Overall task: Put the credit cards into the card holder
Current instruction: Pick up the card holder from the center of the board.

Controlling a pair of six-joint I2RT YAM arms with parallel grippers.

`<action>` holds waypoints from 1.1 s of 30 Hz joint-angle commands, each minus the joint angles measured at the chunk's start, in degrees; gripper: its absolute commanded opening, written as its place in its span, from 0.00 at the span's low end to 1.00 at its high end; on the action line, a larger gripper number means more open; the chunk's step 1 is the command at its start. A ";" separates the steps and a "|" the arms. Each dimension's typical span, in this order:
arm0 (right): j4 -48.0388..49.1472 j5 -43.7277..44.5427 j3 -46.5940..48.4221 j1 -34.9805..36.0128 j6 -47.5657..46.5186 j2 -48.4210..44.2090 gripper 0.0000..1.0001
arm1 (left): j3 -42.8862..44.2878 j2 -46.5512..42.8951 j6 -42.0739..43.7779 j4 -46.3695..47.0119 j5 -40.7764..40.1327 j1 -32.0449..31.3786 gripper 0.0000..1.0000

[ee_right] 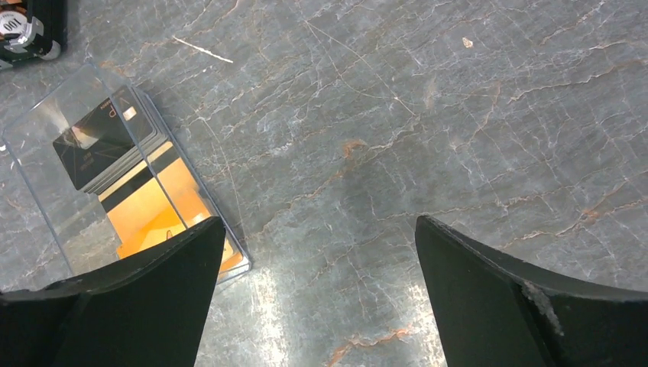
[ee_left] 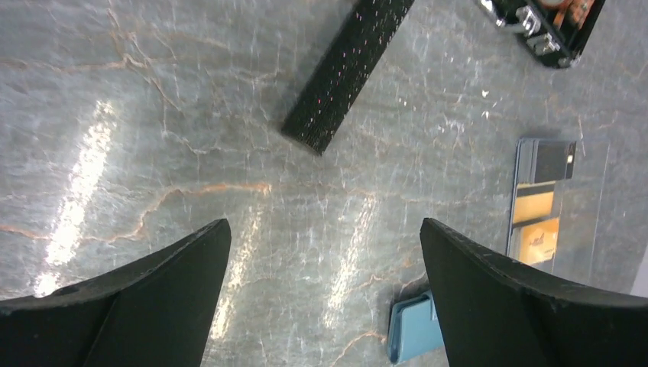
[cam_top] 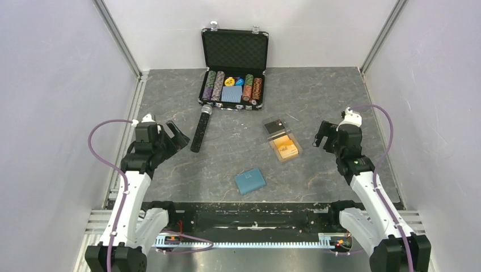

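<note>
My left gripper (cam_top: 176,136) and right gripper (cam_top: 321,135) gape wide, both empty. The cards (cam_top: 287,148) lie flat inside a clear box (ee_right: 42,164); the holder (cam_top: 250,181) sits closed nearby. The box walls may block my pinch, dragging the box.

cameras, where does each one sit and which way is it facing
Top: above and behind the arms, looking down on the table; both arms, left gripper and right gripper show.
Left wrist: on the left arm, facing down; its open fingers show, with a black bar and the wallet corner.
Right wrist: on the right arm, facing down; its open fingers show, with the orange cards at left.
Shared: both wrist views catch the clear box.
</note>
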 commanded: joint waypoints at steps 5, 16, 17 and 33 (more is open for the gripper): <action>-4.94 -6.49 3.96 0.15 -1.40 -0.52 0.98 | -6.85 -4.61 -3.09 6.01 14.87 -0.04 1.00; -8.53 -24.73 0.36 0.19 1.77 1.86 0.98 | -15.63 -3.56 -7.22 17.12 29.20 -2.63 1.00; -8.59 -25.31 -0.20 0.28 2.00 1.70 0.98 | -15.48 -1.83 -6.73 17.26 29.46 -3.69 1.00; -10.14 -28.72 -5.81 0.39 4.17 -0.26 0.98 | 7.84 35.31 6.70 12.23 19.38 -34.75 1.00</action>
